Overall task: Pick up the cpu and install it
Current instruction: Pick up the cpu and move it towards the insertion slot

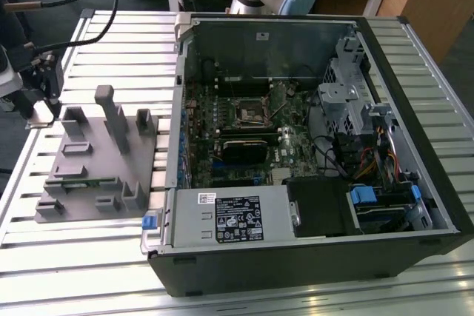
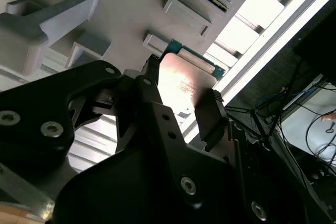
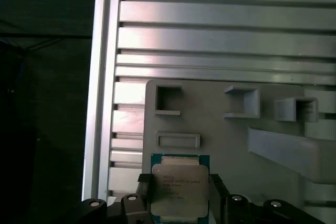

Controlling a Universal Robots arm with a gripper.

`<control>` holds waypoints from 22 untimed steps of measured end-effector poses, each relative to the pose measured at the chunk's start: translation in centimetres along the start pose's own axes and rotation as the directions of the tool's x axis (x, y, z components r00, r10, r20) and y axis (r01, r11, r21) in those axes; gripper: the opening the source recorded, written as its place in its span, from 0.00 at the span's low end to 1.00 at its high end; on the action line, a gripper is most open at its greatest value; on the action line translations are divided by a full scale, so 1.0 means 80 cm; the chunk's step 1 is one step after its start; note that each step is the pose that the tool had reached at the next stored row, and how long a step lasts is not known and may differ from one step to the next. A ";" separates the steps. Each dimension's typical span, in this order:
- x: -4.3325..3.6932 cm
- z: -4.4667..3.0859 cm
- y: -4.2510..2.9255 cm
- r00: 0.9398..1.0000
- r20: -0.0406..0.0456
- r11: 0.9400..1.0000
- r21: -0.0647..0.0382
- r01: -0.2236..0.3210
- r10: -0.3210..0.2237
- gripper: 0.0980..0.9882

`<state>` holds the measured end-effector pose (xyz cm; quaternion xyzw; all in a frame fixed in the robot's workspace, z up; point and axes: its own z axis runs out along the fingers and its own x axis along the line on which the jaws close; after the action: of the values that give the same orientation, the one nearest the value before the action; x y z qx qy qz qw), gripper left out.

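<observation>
Cpu (image 2: pixel 188 80), in the second wrist view, is pinched by its edges between the two dark fingers (image 2: pixel 212 115) of the gripper (image 2: pixel 181 92). Its silvery top faces the camera and the grey fixture (image 2: pixel 126 3) lies beyond it. In the first wrist view we see the cpu clamped on two opposite sides, green rim showing, over the fixture's corner near the slatted worktop (image 3: pixel 210 40). In the exterior view we find the gripper at the exterior view's left, by the fixture's corner, well apart from the open computer case (image 1: pixel 311 257) and its socket (image 1: pixel 252 111).
</observation>
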<state>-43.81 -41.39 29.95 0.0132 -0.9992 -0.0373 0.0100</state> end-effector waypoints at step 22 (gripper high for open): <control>0.004 -0.1088 0.0082 1.000 0.000 1.000 -0.007 0.000 0.000 0.48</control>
<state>-44.00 -41.39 38.69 0.0133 -0.9990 -0.0409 0.0099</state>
